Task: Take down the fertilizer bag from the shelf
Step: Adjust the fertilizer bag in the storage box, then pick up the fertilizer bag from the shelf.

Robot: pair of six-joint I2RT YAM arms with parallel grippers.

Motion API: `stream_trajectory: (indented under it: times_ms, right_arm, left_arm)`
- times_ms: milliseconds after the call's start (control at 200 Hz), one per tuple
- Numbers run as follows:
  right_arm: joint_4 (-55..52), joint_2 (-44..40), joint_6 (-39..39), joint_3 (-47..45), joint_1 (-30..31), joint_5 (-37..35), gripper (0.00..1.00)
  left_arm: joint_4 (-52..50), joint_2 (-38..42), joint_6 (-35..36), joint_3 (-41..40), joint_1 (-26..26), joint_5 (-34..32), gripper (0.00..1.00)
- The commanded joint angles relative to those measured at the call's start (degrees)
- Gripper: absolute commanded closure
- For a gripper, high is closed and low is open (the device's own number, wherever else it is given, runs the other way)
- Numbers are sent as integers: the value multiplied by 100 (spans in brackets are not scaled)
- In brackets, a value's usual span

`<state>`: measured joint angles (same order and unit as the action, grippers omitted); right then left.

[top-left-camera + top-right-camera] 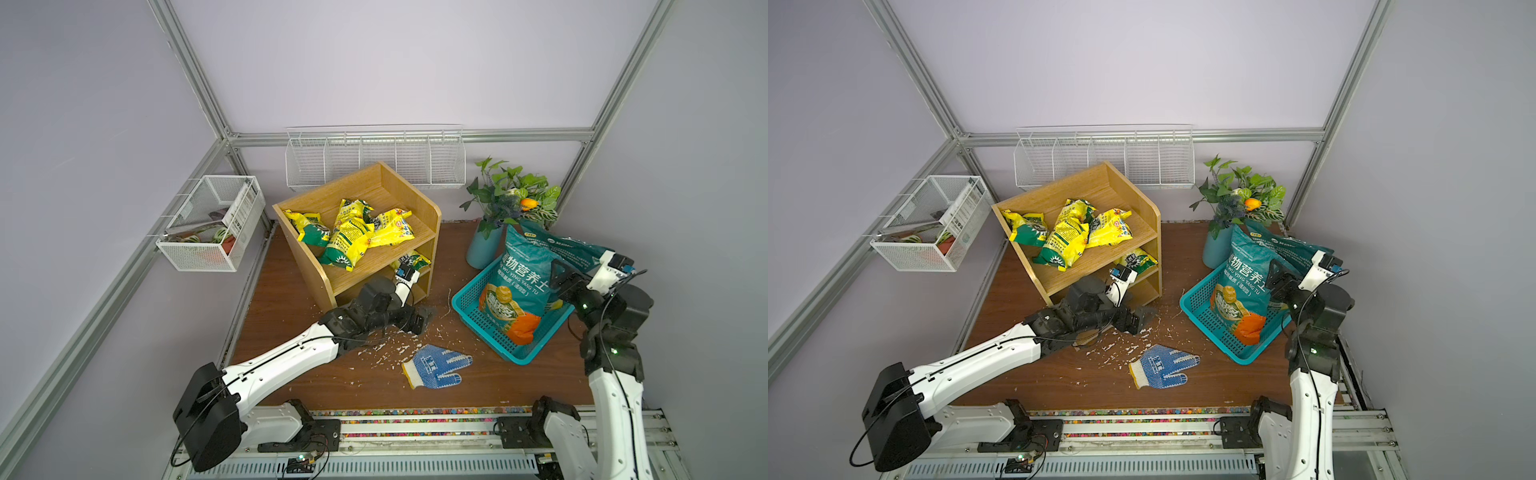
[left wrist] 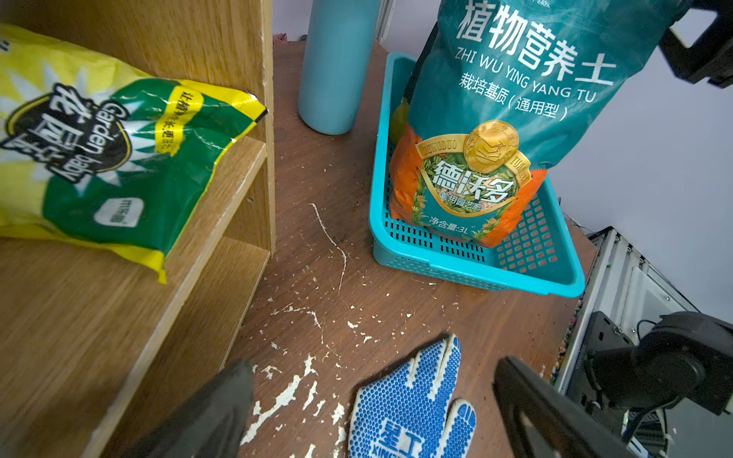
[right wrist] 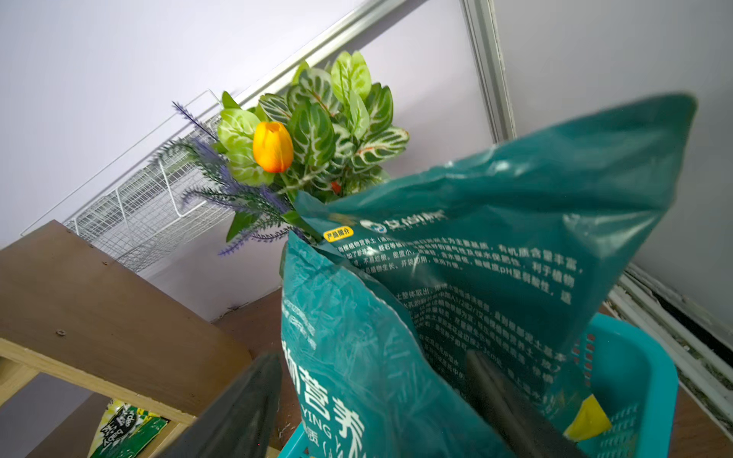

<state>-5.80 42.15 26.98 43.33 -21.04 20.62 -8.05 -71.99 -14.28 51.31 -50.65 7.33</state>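
Up front, glove [image 1: 438, 365] lies flat on counter [image 1: 332, 386] amid white flecks [image 1: 386, 347]. L gripper [image 2: 371, 368] hovers just behind it, by shelf [image 1: 374, 187], jaws wide, empty. R gripper [image 3: 373, 357] is spread wide astride top of soil bag [image 1: 523, 286], which stands in basket [image 1: 519, 353]. One fert bag [image 2: 119, 158] lies on mid tier; four fert bags [image 1: 349, 237] on top tier. Vase [image 1: 482, 249] w/ plant [image 1: 511, 195] at back.

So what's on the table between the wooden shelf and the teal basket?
Just white flakes scattered on bare tabletop; the blue vase stands farther back. The left wrist view shows it.
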Motion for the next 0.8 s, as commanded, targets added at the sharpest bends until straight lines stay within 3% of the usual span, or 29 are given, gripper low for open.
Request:
stream_trajectory:
  times_ms: [0, 170, 270, 445, 625, 795]
  right_arm:
    - [-318, 155, -149, 653, -11, 359, 23]
    - [-1152, 279, -262, 1334, 302, 100, 23]
    - [-1513, 439, -388, 1789, 823, -144, 23]
    - [-2173, 1411, -622, 2943, 2644, -444, 23]
    - [-1832, 2243, -391, 3598, 4422, -786, 23]
    - [-1433, 3058, -335, 4132, 5761, -912, 23]
  left_arm:
    - [-130, 134, 97, 82, -27, -87, 1]
    - [-282, 213, 140, 125, -24, -133, 1]
    - [-297, 411, 145, 66, -24, -124, 1]
    - [-181, 828, 188, -200, -24, -31, 1]
    - [-504, 1168, 224, -343, -24, 155, 0]
    - [-715, 1508, 115, -772, -25, -352, 0]
